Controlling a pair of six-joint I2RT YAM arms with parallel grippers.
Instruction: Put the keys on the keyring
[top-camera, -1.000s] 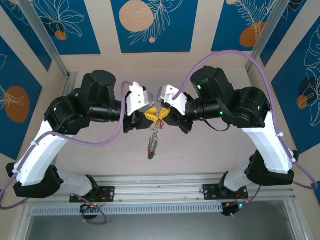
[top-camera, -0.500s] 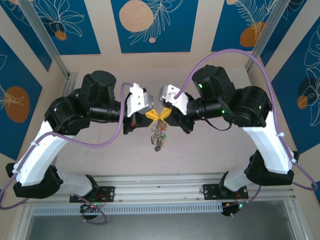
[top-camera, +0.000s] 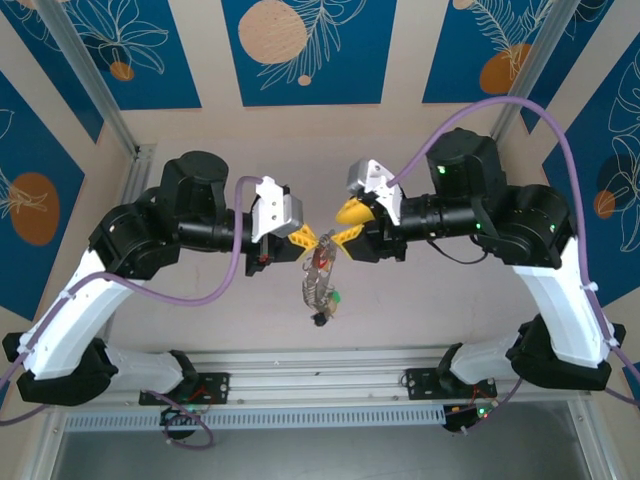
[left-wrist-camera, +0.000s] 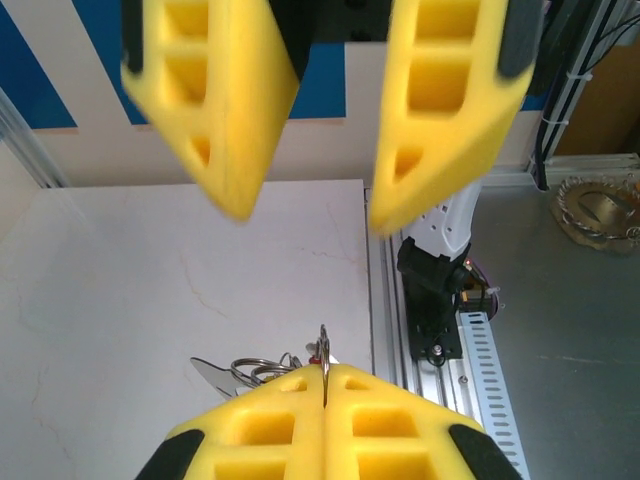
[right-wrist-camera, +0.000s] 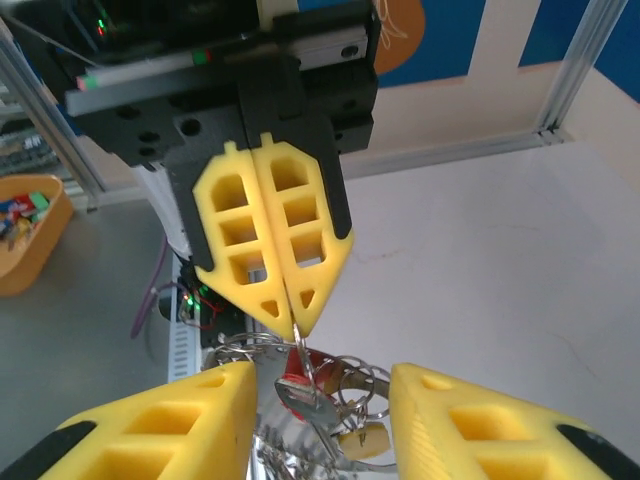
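Right gripper (right-wrist-camera: 320, 405) is up close with its fingers spread, nothing in them. Just past it the keys (right-wrist-camera: 300, 393) dangle in a bunch off the keyring (left-wrist-camera: 323, 352). The left gripper (right-wrist-camera: 291, 318) has that pinched tight at its fingertips, up over the white table (right-wrist-camera: 480, 260).

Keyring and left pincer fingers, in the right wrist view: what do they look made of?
Keyring: thin grey wire with bright glints, so it looks like bare metal.
Left pincer fingers: matte yellow with open moulded cells and no shine. Probably plastic or a printed polymer; the look does not settle which.
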